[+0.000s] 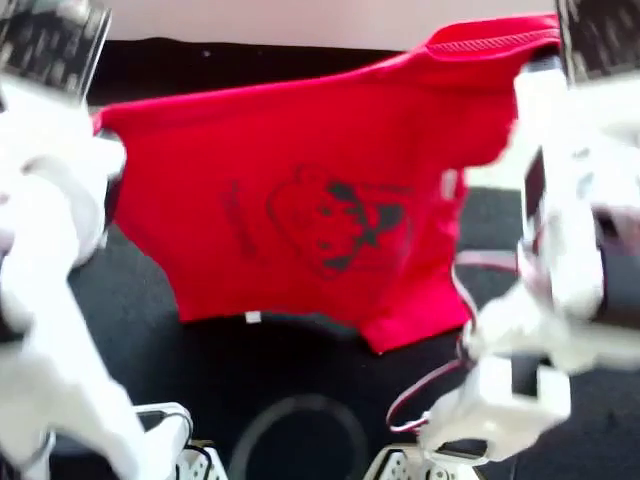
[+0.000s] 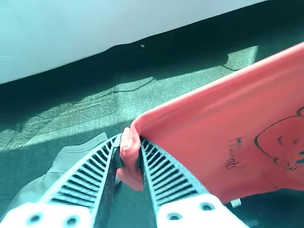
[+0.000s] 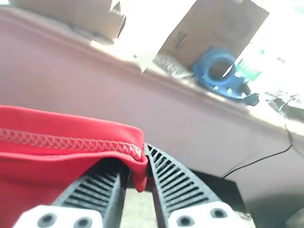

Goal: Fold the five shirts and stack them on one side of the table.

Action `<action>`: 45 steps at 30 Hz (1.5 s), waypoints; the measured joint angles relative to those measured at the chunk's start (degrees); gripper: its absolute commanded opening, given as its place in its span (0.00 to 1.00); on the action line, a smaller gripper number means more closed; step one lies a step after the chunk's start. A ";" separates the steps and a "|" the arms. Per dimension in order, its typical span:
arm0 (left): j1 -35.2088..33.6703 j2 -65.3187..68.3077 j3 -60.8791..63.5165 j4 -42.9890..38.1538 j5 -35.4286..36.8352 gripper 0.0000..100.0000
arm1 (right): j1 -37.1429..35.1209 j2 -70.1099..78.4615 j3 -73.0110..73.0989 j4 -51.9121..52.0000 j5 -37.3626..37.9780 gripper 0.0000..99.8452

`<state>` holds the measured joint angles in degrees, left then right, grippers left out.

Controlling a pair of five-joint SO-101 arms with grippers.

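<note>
The dark table (image 1: 300, 400) runs across the whole scene, and hanging over it is the red shirt (image 1: 300, 220), spread wide between the two arms with its dark printed figure facing the high camera. It's strung up by two points: the left corner sits lower, while the right edge, with its stitched hem, rides higher and farther back, so the cloth slopes up to the right. Whether the bottom edge brushes the table, I can't tell.

On the left is the left arm (image 1: 50, 260), big, white and blurred, up against the shirt's left corner. On the right is the right arm (image 1: 560, 230), reaching to the shirt's far right edge.

The left gripper (image 2: 129, 142) has its ribbed fingers (image 2: 166, 175) pinched nearly together, with a bunched fold of the red cloth squeezed between them. The right gripper (image 3: 136, 162) matches it: its fingers are drawn in tight, with the stitched hem draped over and caught between the tips.

In the left wrist view, a grey garment (image 2: 71, 161) lies flat on the table just under that gripper. A thin red cable (image 1: 440, 385) loops by the right arm's base. On the far ledge stands a blue ring-shaped piece (image 3: 221, 71). A small white tag (image 1: 252, 318) shows at the shirt's lower edge.
</note>
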<state>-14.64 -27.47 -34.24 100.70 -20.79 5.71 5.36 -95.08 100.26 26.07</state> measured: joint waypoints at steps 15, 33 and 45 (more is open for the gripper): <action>-1.32 -26.20 6.07 0.00 0.00 0.01 | 6.95 -26.20 -1.32 0.00 3.69 0.01; -3.43 -28.04 33.49 -12.31 -2.29 0.01 | 1.93 -28.13 30.24 -6.95 -0.97 0.01; -3.08 -6.42 40.44 -32.18 -2.29 0.01 | 1.23 -27.52 78.95 -43.16 -1.14 0.01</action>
<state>-17.71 -33.89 6.20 68.53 -23.08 6.95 -22.15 -16.13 57.10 24.92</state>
